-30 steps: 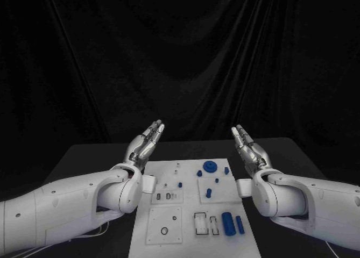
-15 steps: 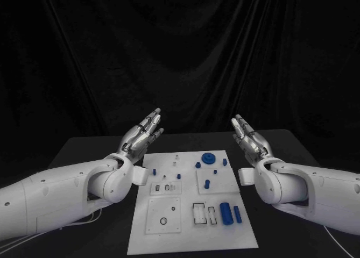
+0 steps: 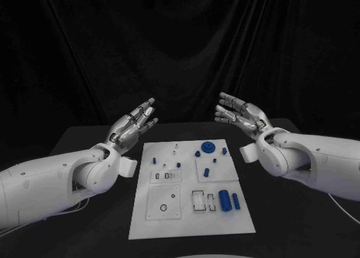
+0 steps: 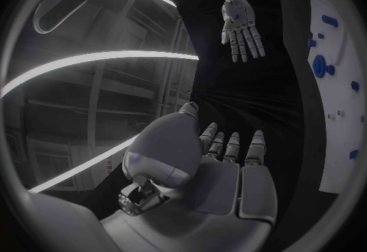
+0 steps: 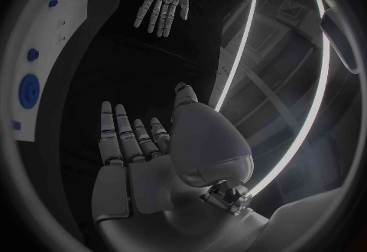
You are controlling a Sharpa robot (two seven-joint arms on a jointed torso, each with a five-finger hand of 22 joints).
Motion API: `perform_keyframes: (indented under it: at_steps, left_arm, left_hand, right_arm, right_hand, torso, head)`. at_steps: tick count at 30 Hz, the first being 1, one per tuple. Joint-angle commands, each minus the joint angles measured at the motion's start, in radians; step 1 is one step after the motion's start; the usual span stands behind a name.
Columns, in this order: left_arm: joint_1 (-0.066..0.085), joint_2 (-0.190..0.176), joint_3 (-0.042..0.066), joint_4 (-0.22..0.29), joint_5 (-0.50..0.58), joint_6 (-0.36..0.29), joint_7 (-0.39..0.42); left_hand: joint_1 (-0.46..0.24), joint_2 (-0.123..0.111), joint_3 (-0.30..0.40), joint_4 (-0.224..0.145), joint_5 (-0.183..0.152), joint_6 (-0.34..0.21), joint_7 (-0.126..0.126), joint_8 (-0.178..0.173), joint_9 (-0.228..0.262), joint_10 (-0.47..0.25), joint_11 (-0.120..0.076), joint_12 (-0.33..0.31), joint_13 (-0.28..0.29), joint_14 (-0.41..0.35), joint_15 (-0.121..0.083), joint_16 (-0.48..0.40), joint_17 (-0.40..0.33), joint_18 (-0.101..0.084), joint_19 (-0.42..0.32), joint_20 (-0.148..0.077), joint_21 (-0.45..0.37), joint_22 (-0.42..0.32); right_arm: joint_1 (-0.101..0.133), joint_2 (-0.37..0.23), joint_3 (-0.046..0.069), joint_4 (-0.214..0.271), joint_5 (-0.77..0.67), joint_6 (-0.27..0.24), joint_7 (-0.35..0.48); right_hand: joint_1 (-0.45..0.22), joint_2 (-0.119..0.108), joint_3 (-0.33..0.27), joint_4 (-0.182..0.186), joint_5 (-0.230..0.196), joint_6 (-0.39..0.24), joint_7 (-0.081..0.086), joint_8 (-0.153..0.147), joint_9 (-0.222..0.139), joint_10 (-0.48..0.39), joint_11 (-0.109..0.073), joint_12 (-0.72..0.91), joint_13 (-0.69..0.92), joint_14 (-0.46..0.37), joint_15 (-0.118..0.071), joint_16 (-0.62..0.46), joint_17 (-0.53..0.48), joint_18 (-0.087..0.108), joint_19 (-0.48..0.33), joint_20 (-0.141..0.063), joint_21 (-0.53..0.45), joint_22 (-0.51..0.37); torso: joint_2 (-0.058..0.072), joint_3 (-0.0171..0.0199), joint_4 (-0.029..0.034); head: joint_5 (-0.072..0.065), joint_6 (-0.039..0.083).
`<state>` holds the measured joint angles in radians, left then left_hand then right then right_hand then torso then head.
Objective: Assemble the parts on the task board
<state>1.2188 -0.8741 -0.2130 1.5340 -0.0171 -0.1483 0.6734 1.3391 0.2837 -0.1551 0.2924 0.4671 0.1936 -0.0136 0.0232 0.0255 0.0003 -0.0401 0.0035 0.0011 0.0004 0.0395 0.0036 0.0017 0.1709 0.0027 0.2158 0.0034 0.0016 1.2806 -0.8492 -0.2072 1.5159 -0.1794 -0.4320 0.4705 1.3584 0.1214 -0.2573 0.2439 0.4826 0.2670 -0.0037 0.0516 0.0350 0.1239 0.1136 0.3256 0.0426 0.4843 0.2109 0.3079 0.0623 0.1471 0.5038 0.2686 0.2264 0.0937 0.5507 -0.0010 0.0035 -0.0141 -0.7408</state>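
The task board (image 3: 191, 188) sits flat mid-table with the small blue parts (image 3: 225, 201) lying loose or standing in it: a round knobby one near the far edge and a couple of cylinders toward the near right. Nothing's picked up yet, so I'd pick one part, come straight down over it and pinch low. Can't really tell which slot fits what from here. Left hand (image 3: 134, 124) and right hand (image 3: 239, 116) both hover raised past the far edge, either side, fingers spread, holding nothing.
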Motion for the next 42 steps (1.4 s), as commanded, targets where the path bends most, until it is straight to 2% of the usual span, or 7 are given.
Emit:
perform_keyframes:
  at_steps: [1, 8, 12, 20, 26, 30, 42]
  left_arm:
    - [0.003, -0.013, 0.001, 0.015, -0.050, 0.033, 0.003]
    - [0.008, -0.039, 0.001, 0.041, -0.056, -0.004, 0.005]
    - [0.010, -0.042, 0.001, 0.044, -0.057, -0.015, 0.003]
    - [0.012, -0.050, 0.001, 0.047, -0.057, -0.004, 0.000]
    - [0.012, -0.059, 0.001, 0.044, -0.057, 0.016, -0.006]
    - [0.011, -0.063, 0.001, 0.040, -0.057, 0.029, -0.011]
    - [0.011, -0.059, 0.001, 0.027, -0.057, 0.059, -0.029]
  left_hand:
    - [0.026, -0.002, 0.006, -0.005, 0.016, 0.004, 0.009, 0.003, 0.001, 0.000, 0.007, -0.003, -0.001, 0.000, 0.011, -0.004, -0.002, 0.006, 0.001, 0.001, 0.000, 0.002]
    - [0.079, -0.009, 0.009, -0.007, 0.049, 0.036, 0.020, 0.008, 0.004, 0.000, 0.014, -0.003, -0.001, 0.000, 0.012, -0.004, -0.002, 0.007, 0.003, 0.007, 0.001, 0.003]
    - [0.099, -0.012, 0.010, -0.009, 0.065, 0.045, 0.026, 0.008, 0.005, 0.000, 0.021, -0.003, -0.001, 0.000, 0.018, -0.004, -0.002, 0.007, 0.004, 0.011, 0.003, 0.004]
    - [0.118, -0.013, 0.014, -0.011, 0.076, 0.057, 0.030, 0.010, 0.006, 0.000, 0.022, -0.003, -0.001, 0.000, 0.028, -0.004, -0.002, 0.008, 0.008, 0.018, 0.006, 0.006]
    - [0.132, -0.014, 0.018, -0.015, 0.083, 0.058, 0.031, 0.009, 0.006, 0.000, 0.023, -0.003, -0.001, 0.000, 0.035, -0.004, -0.002, 0.008, 0.009, 0.022, 0.007, 0.007]
    - [0.143, -0.015, 0.022, -0.018, 0.090, 0.060, 0.033, 0.010, 0.006, 0.000, 0.024, -0.003, -0.001, 0.000, 0.041, -0.004, -0.002, 0.008, 0.011, 0.026, 0.008, 0.008]
    - [0.160, -0.016, 0.029, -0.023, 0.101, 0.089, 0.041, 0.015, 0.010, 0.000, 0.027, -0.003, -0.001, 0.000, 0.048, -0.004, -0.002, 0.008, 0.013, 0.031, 0.010, 0.009]
  right_arm:
    - [0.029, 0.005, 0.001, -0.008, -0.273, 0.102, -0.208]
    - [0.109, 0.048, 0.001, -0.038, -0.746, 0.248, -0.469]
    - [0.139, 0.087, 0.002, -0.064, -1.066, 0.314, -0.531]
    - [0.145, 0.177, 0.002, -0.153, -1.383, 0.332, -0.506]
    - [0.120, 0.220, 0.002, -0.196, -1.517, 0.317, -0.506]
    - [0.096, 0.246, 0.002, -0.224, -1.586, 0.282, -0.522]
    - [0.043, 0.308, 0.002, -0.305, -1.629, 0.249, -0.528]
  right_hand:
    - [0.126, -0.002, 0.043, -0.057, 0.051, 0.055, 0.050, 0.021, 0.007, 0.095, 0.045, 0.109, 0.011, 0.219, 0.005, 0.071, 0.016, -0.001, 0.202, 0.018, 0.048, 0.006]
    - [0.158, -0.016, 0.074, -0.077, -0.084, 0.203, 0.078, 0.054, 0.018, 0.303, 0.046, 0.201, 0.020, 0.527, -0.105, 0.127, 0.081, 0.038, 0.466, -0.049, 0.100, 0.015]
    - [0.108, -0.055, 0.089, -0.042, -0.296, 0.411, 0.062, 0.102, 0.038, 0.479, 0.007, 0.187, 0.019, 0.718, -0.170, 0.187, 0.143, 0.037, 0.639, -0.115, 0.149, 0.035]
    - [0.173, -0.101, 0.199, -0.117, -0.183, 0.580, 0.051, 0.097, 0.049, 0.673, -0.035, 0.026, 0.021, 0.862, -0.235, 0.448, 0.376, 0.034, 0.800, -0.189, 0.300, 0.150]
    - [0.179, -0.152, 0.331, -0.124, -0.158, 0.613, 0.039, 0.070, 0.057, 0.736, -0.046, -0.051, 0.022, 0.923, -0.253, 0.760, 0.710, 0.029, 0.774, -0.206, 0.469, 0.293]
    - [0.091, -0.211, 0.353, -0.076, -0.332, 0.645, 0.035, 0.068, 0.073, 0.783, -0.054, -0.064, 0.027, 0.981, -0.259, 0.919, 0.914, 0.030, 0.766, -0.210, 0.590, 0.414]
    - [0.081, -0.233, 0.387, -0.070, -0.277, 0.648, 0.037, 0.058, 0.085, 0.806, -0.053, -0.067, 0.028, 1.007, -0.261, 0.992, 1.021, 0.016, 0.778, -0.212, 0.705, 0.555]
  torso:
    - [0.000, 0.0000, 0.0009]
    - [0.004, -0.0007, 0.0017]
    - [0.006, -0.0024, 0.0035]
    - [0.021, -0.0062, 0.0132]
    - [0.036, -0.0039, 0.0273]
    - [0.045, -0.0007, 0.0355]
    - [0.045, -0.0020, 0.0320]
  head:
    - [0.002, -0.017]
    - [0.012, -0.037]
    - [0.023, -0.051]
    - [0.031, -0.059]
    - [0.010, -0.048]
    - [-0.005, -0.046]
    - [-0.003, -0.068]
